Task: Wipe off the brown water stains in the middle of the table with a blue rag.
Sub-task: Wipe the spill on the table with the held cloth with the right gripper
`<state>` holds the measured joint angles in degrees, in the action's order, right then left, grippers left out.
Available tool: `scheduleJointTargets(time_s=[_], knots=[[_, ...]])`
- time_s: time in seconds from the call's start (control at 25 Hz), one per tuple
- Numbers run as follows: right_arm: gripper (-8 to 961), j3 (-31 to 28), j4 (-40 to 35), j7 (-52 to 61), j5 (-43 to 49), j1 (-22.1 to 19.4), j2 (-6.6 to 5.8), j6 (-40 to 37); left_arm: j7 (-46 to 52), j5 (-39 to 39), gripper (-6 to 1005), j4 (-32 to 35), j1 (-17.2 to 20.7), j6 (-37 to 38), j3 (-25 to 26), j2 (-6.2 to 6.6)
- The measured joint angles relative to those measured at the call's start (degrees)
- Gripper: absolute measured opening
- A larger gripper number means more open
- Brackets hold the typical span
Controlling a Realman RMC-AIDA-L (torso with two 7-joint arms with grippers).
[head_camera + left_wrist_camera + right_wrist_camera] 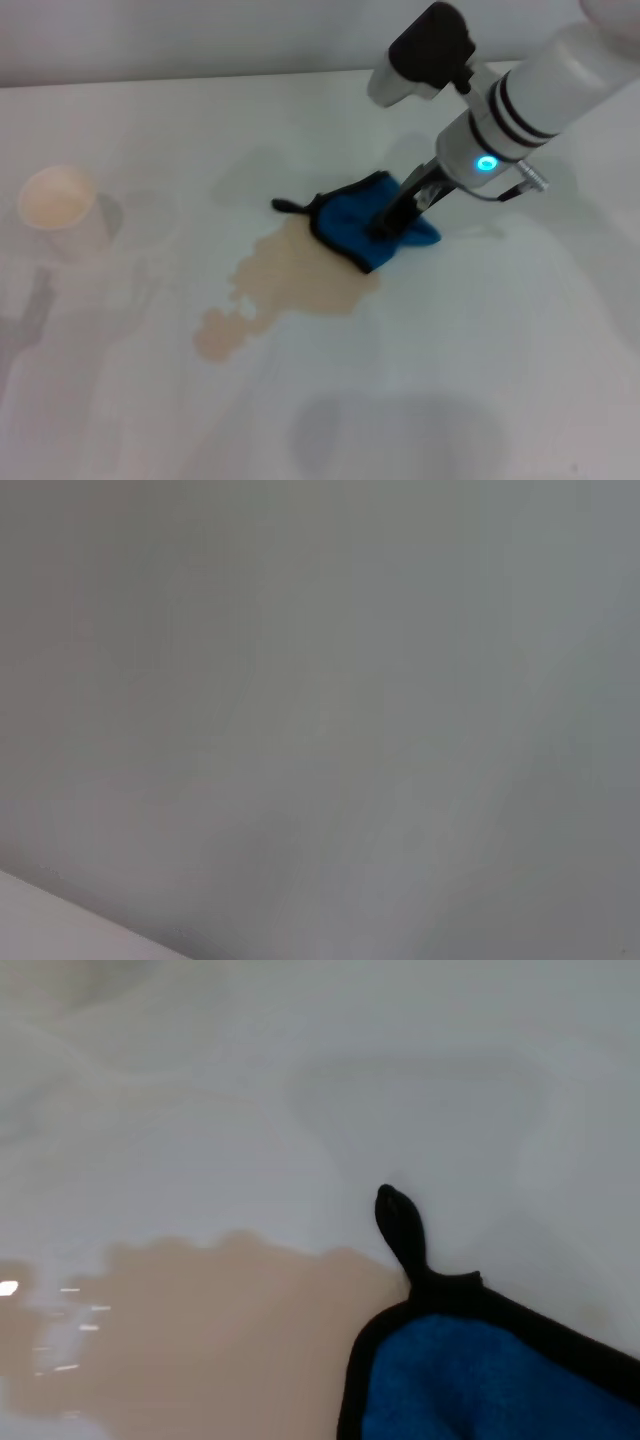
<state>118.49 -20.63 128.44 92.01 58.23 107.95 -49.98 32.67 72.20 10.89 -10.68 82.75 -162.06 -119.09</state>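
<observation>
The brown water stains form a light tan puddle with a smaller lobe in the middle of the white table. The blue rag, black-trimmed with a short black loop, lies on the puddle's right edge. My right gripper comes down from the upper right and presses on the rag; its fingers are shut on the cloth. In the right wrist view the rag, its loop and the stains show close up. My left gripper is out of view.
A white paper cup with a tan inside stands at the far left of the table. The table's back edge runs along the top. The left wrist view shows only a blank grey surface.
</observation>
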Motion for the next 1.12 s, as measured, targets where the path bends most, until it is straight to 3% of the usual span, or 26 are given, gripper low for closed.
scheduleJointTargets(time_s=[0.24, 0.32, 0.56, 0.84, 1.12], knots=[[103, -0.1, -3.4, -2.0, 0.0, -1.4, 1.65, -3.5, 0.1, 0.0, 891, 0.0, -0.4, 0.0, 0.0, 0.00], [103, -0.1, -3.9, -3.2, -0.1, -1.6, 2.77, -5.2, 0.1, 0.0, 891, 0.0, -0.5, 0.0, 0.0, 0.00], [100, -0.3, -5.0, -4.6, -0.2, -2.1, 4.15, -7.3, 0.1, 0.0, 892, 0.0, -0.6, 0.0, 0.0, 0.00], [98, -0.3, -6.7, -6.5, -0.2, -2.7, 7.09, -8.5, 0.1, 0.0, 892, -0.1, -0.6, 0.0, 0.0, 0.00], [86, -0.2, -12.9, -6.8, 0.0, -6.1, 7.40, -9.2, 0.1, 0.0, 891, -0.1, -0.6, 0.0, 0.0, 0.04]])
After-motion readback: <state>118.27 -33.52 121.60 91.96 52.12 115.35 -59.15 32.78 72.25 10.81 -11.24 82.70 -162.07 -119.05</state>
